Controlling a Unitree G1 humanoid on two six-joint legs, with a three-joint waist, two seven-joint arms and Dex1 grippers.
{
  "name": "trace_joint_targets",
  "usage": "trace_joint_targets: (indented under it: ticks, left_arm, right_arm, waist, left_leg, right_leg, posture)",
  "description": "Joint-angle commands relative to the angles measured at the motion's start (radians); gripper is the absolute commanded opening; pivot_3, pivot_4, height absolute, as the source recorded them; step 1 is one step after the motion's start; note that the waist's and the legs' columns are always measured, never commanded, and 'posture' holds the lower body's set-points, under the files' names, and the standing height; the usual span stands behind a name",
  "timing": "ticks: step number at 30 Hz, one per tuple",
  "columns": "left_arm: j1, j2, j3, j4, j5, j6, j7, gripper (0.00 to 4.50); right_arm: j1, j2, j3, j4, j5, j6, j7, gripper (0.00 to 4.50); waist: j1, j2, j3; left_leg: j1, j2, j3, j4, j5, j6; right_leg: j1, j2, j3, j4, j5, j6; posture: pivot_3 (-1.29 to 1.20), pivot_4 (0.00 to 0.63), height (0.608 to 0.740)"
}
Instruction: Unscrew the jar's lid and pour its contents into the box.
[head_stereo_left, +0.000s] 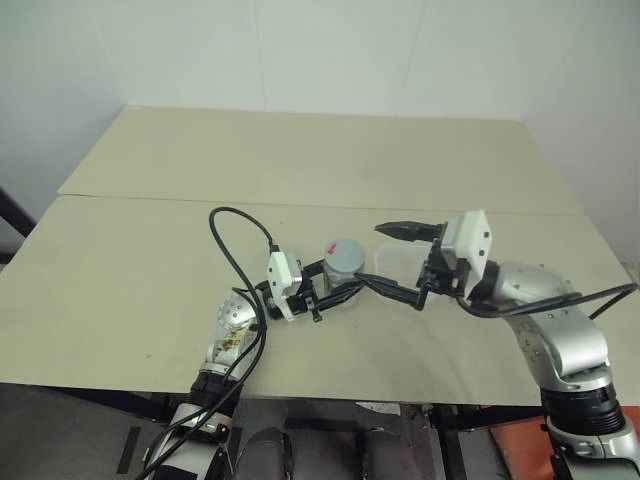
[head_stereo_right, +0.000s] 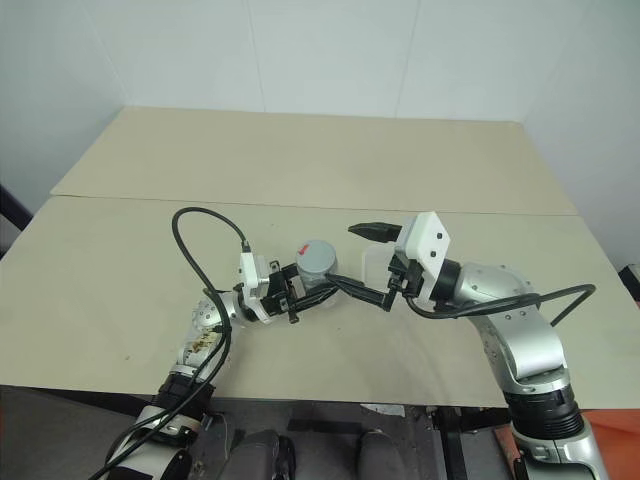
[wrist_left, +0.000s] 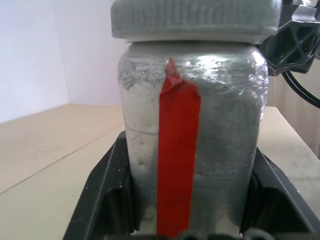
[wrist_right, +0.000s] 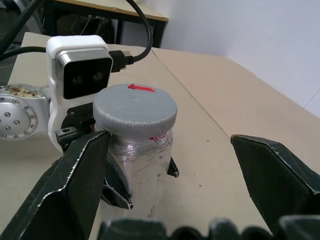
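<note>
Near the frame's centre, the left hand (head_stereo_left: 335, 285) is clenched on the jar (head_stereo_left: 343, 272), upright above the bench (head_stereo_left: 150, 260), lid (wrist_right: 135, 106) still on. The right hand (head_stereo_left: 392, 260) gapes beside it, the box (head_stereo_left: 400, 264) behind.

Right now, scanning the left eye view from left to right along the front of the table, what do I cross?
Black cable loop → left claw shut on the jar with its lid on → clear box → open right claw.
</note>
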Motion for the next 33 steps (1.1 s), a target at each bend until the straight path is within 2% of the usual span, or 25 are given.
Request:
trace_joint_targets:
  ticks: [1, 7, 17, 21, 33]
  left_arm:
    - [0.000, -0.006, -0.001, -0.023, -0.007, -0.028, -0.009, 2.04]
    - [0.003, -0.008, -0.003, -0.027, -0.005, -0.026, -0.006, 2.04]
    - [-0.006, -0.013, -0.004, -0.023, -0.003, -0.025, -0.005, 2.04]
    - [-0.005, -0.012, -0.003, -0.024, -0.002, -0.026, -0.002, 2.04]
    - [0.007, -0.008, -0.003, -0.029, -0.002, -0.028, 0.001, 2.04]
  right_arm:
    - [0.006, -0.036, -0.041, -0.046, 0.052, -0.022, 0.057, 4.45]
    - [-0.010, -0.040, -0.029, -0.076, 0.076, -0.020, 0.074, 4.45]
    - [-0.134, 0.113, 0.105, -0.015, -0.004, -0.029, -0.001, 4.45]
    - [-0.152, 0.138, 0.123, 0.015, -0.028, -0.038, -0.003, 4.45]
    - [-0.106, 0.095, 0.064, 0.031, -0.020, -0.048, 0.023, 4.45]
  waist:
    - [-0.001, 0.000, 0.000]
    - [-0.001, 0.000, 0.000]
    - [-0.001, 0.000, 0.000]
    - [0.000, 0.000, 0.000]
    - [-0.001, 0.000, 0.000]
  left_leg:
    - [0.000, 0.000, 0.000, 0.000, 0.000, 0.000]
    - [0.000, 0.000, -0.001, 0.000, 0.000, 0.000]
    - [0.000, 0.000, 0.000, 0.000, 0.000, 0.000]
    - [0.000, 0.000, 0.001, 0.000, 0.000, 0.000]
    - [0.000, 0.000, 0.001, 0.000, 0.000, 0.000]
  right_leg:
    - [0.000, 0.000, 0.000, 0.000, 0.000, 0.000]
    - [0.000, 0.000, 0.000, 0.000, 0.000, 0.000]
    - [0.000, 0.000, 0.000, 0.000, 0.000, 0.000]
    - [0.000, 0.000, 0.000, 0.000, 0.000, 0.000]
    - [0.000, 0.000, 0.000, 0.001, 0.000, 0.000]
  posture:
    - [0.00, 0.150, 0.740]
    - [0.00, 0.150, 0.740]
    - [0.00, 0.150, 0.740]
    - [0.00, 0.150, 0.740]
    - [0.00, 0.150, 0.740]
